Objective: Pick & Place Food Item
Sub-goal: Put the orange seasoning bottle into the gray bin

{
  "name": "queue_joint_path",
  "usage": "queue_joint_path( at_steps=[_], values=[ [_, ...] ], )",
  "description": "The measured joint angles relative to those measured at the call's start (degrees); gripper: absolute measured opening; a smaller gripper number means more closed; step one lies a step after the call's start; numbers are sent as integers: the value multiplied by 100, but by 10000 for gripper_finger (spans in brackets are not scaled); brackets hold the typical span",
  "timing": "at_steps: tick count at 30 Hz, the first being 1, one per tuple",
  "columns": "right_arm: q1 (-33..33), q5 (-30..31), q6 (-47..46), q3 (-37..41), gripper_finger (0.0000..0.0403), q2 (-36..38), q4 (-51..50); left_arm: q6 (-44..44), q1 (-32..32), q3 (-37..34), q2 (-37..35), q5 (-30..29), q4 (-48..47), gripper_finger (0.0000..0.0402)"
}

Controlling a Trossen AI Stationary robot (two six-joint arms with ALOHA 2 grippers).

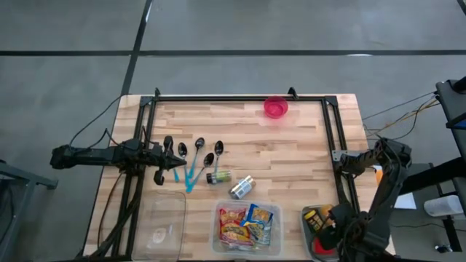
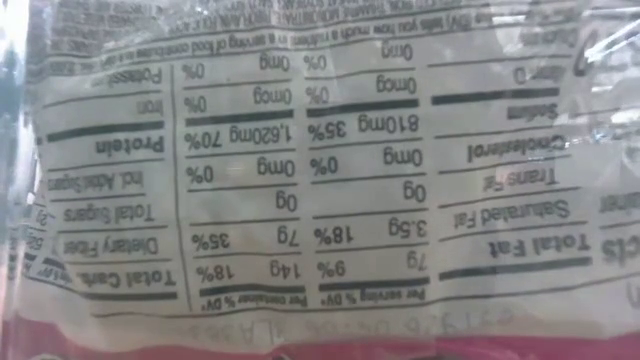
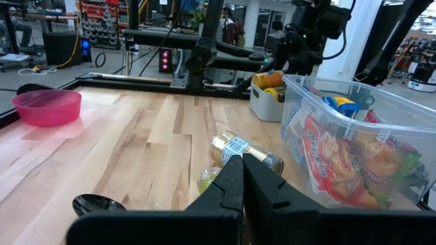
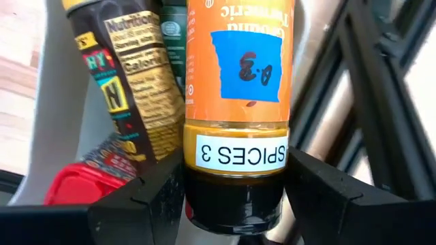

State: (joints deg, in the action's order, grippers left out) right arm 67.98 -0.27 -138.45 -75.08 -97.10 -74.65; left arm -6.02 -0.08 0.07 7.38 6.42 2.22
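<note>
My right gripper (image 4: 235,204) stands over a grey bin (image 1: 314,224) at the table's near right corner, shut on an orange spice bottle (image 4: 238,68). The bottle bears a blue patch and a white label reading "SPICES 3". Other bottles (image 4: 126,88) lie in the bin beside it. In the high view the gripper (image 1: 333,234) shows above the bin. My left gripper (image 3: 242,184) is shut with nothing in it, pointing level over the table's left side (image 1: 162,161). A clear tub (image 1: 246,227) at the near edge holds several food packets (image 3: 340,156). My right gripper pinches the spice bottle's dark cap (image 4: 235,194) between its two fingers (image 4: 146,197), one on each side. The fingers come from above, pointing down. The bottle hangs cap up below them, in among the bin's other bottles; whether its bottom rests on anything is hidden.
A pink bowl (image 1: 275,108) stands at the far edge. Several dark spoons (image 1: 196,154) lie left of centre, with two small jars (image 1: 242,187) near them. An empty clear tub (image 1: 164,225) sits at the near left. A packet's nutrition label (image 2: 320,170) fills the low view.
</note>
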Motion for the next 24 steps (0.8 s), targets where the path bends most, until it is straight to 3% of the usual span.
queue_joint_path(
  at_steps=[19,24],
  values=[
    [-205,168,76,73,213,-100,386,0,0,-1,0,0,-2,0],
    [-205,175,82,73,241,-95,422,0,0,1,0,0,-2,0]
  ],
)
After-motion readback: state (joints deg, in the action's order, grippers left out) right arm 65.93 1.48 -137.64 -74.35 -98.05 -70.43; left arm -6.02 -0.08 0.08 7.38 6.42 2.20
